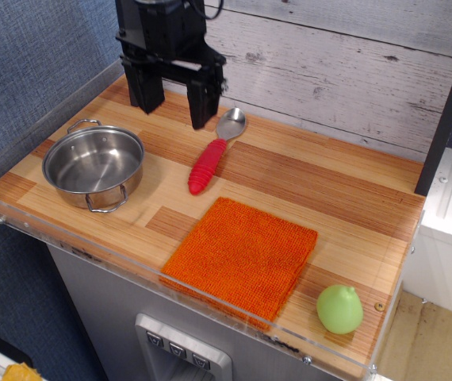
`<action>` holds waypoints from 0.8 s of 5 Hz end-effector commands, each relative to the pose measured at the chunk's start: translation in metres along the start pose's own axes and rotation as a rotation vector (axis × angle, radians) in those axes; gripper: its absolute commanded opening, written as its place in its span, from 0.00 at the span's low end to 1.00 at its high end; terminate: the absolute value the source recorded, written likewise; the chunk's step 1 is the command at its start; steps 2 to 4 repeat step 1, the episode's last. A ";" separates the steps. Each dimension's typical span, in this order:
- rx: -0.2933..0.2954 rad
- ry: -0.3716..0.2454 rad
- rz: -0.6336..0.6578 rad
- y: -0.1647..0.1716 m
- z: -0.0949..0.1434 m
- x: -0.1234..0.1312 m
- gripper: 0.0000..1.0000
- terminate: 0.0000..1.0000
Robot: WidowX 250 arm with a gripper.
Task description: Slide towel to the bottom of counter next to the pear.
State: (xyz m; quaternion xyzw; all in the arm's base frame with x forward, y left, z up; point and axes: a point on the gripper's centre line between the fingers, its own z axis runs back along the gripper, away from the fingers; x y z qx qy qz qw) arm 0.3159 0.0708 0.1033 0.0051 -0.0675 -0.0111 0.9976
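The bright orange towel (242,255) lies flat at the front edge of the striped wooden counter (345,198), its near edge against the clear rim. The light-green pear (339,309) sits at the front right corner, a short gap to the right of the towel. My black gripper (174,107) hangs open and empty above the back left of the counter, well clear of the towel, with its two fingers (201,105) pointing down.
A steel pot (93,166) with two handles stands at the left. A red-handled metal spoon (212,159) lies between the pot and the towel, its bowl toward the back. A whitewashed plank wall (353,71) backs the counter. A dark post (446,111) stands at the right.
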 end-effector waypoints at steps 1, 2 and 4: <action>0.038 -0.053 0.023 0.012 0.013 0.013 1.00 1.00; 0.038 -0.053 0.023 0.012 0.013 0.013 1.00 1.00; 0.038 -0.053 0.023 0.012 0.013 0.013 1.00 1.00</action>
